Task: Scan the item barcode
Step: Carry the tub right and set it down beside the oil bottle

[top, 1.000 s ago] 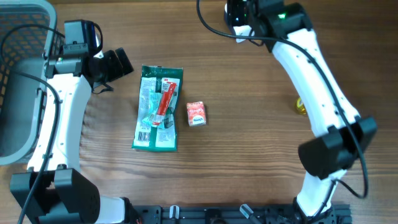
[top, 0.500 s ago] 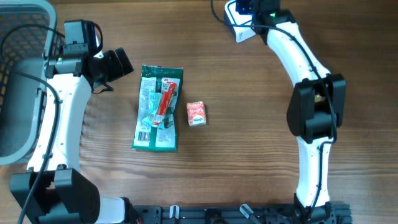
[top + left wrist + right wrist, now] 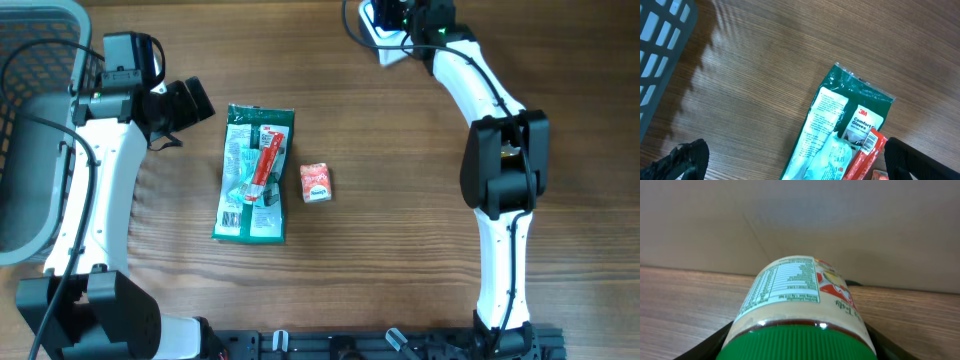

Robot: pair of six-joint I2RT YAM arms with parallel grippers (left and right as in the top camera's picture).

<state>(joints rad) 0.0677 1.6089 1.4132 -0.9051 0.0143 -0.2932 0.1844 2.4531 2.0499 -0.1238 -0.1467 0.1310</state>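
Lying lengthwise between the fingers, green lid toward the wrist, the jar (image 3: 797,297) sits clamped in the right gripper (image 3: 392,18) at the table's (image 3: 420,220) far edge. The left gripper (image 3: 800,165), spread wide, hovers well apart above the glove packet (image 3: 255,175).

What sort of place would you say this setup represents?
Probably a mock shop checkout: a grey basket to one side, a glove packet and small red box laid out, a labelled jar in the right gripper.
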